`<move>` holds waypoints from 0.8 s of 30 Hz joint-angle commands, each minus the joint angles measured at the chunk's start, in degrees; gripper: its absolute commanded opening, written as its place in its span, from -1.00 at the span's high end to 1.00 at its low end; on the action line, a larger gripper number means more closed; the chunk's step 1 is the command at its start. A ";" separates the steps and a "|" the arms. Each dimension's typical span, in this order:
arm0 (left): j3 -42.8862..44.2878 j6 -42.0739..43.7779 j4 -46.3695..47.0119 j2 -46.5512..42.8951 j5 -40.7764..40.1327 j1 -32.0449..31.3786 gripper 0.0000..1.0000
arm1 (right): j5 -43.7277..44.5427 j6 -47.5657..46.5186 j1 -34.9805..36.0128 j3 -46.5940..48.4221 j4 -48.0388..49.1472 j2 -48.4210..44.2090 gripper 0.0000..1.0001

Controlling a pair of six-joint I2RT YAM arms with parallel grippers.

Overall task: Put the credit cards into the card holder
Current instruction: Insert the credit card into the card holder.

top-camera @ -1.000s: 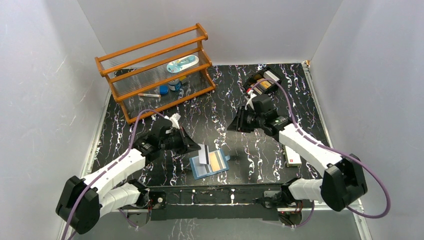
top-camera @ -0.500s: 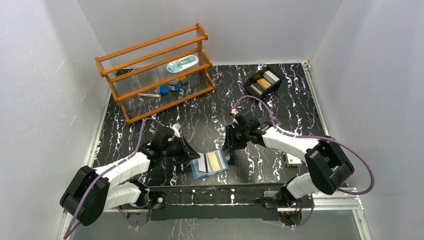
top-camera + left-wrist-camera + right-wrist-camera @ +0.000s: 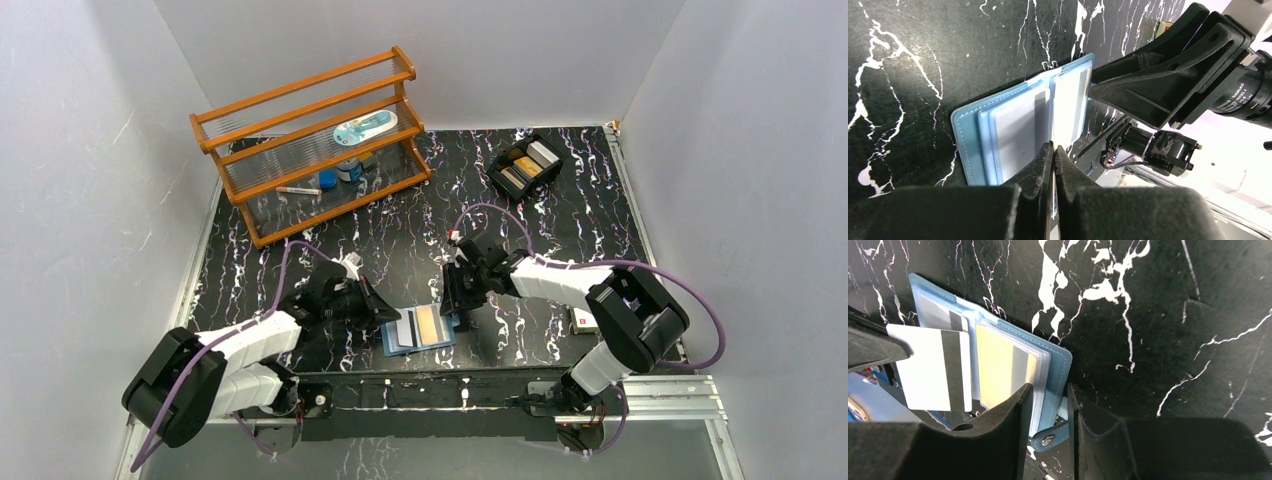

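The blue card holder [image 3: 443,338] lies open near the table's front edge, with an orange-gold card [image 3: 427,322] in its right slots. My left gripper [image 3: 388,312] is shut on a pale card [image 3: 405,328] with a dark stripe and holds it over the holder's left half. In the left wrist view that gripper [image 3: 1053,146] pinches the card [image 3: 1068,107] edge-on above the holder [image 3: 998,130]. My right gripper [image 3: 455,305] sits at the holder's right edge. In the right wrist view its narrow jaws [image 3: 1048,390] are closing on the blue edge [image 3: 1055,365] above the snap tab [image 3: 1050,440].
A wooden rack [image 3: 310,140] with small items stands at the back left. A black tray [image 3: 525,165] holding more cards sits at the back right. A small white object [image 3: 585,322] lies by the right arm.
My right arm swung down from the back to the holder's right edge. My left gripper lowered the pale card toward the holder.
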 commanded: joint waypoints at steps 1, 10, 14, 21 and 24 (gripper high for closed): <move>-1.61 0.15 2.93 0.45 0.35 -0.10 1.00 | 2.08 3.13 1.87 -2.13 2.14 -2.36 0.22; -3.27 2.13 6.35 0.40 2.17 -0.07 1.00 | 5.08 6.59 4.28 -5.42 3.88 -3.65 0.31; -0.52 5.54 1.32 -2.35 1.93 -0.14 1.00 | 6.05 6.46 4.33 -5.43 3.67 -4.18 0.32; 0.38 8.20 1.59 -3.52 2.93 -0.08 1.00 | 5.71 6.35 4.32 -5.01 3.53 -3.63 0.31; 0.82 8.50 2.24 -1.39 3.39 -0.14 1.00 | 5.71 6.33 4.33 -5.09 3.70 -3.63 0.31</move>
